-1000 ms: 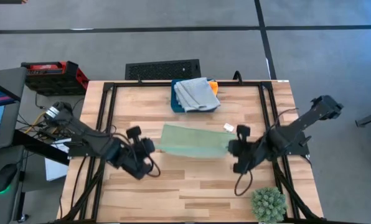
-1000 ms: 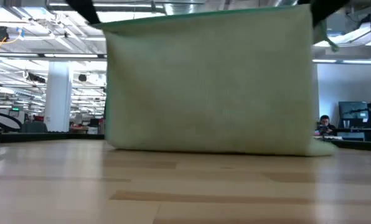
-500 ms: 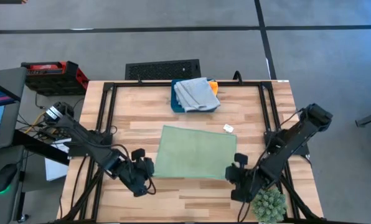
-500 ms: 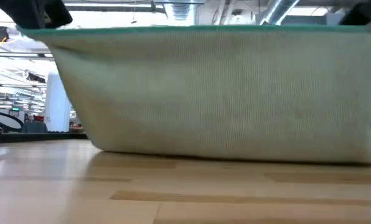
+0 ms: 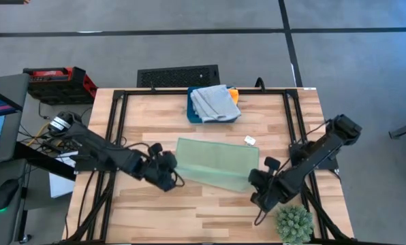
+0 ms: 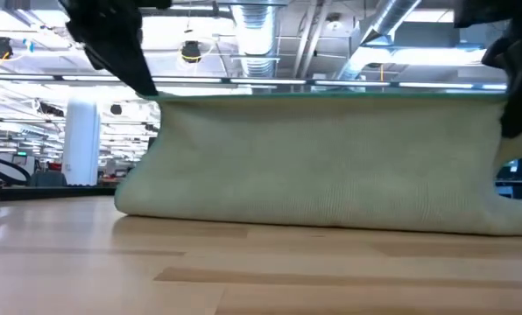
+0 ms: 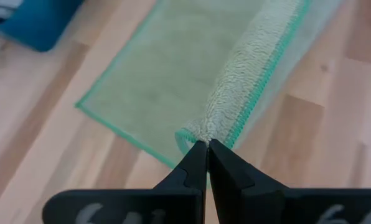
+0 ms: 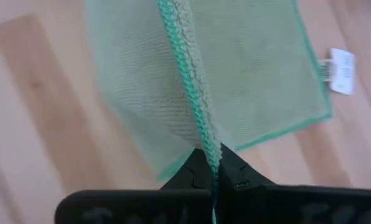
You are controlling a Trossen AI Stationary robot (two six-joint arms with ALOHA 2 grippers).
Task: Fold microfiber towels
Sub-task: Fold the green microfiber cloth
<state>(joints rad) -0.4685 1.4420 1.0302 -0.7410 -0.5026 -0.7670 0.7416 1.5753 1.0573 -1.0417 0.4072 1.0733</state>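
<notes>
I take the towel at mid-table as my landmark; my left gripper sits at its left near corner, my right gripper at its right near corner; behind it lies the towel stack on a box; the plant ball sits nearer, to its right.

Setting: an open-plan industrial lab or office. Indicators: exposed ceiling ducts at upper centre in the low view, a white column at left, grey concrete floor around the wooden table.
</notes>
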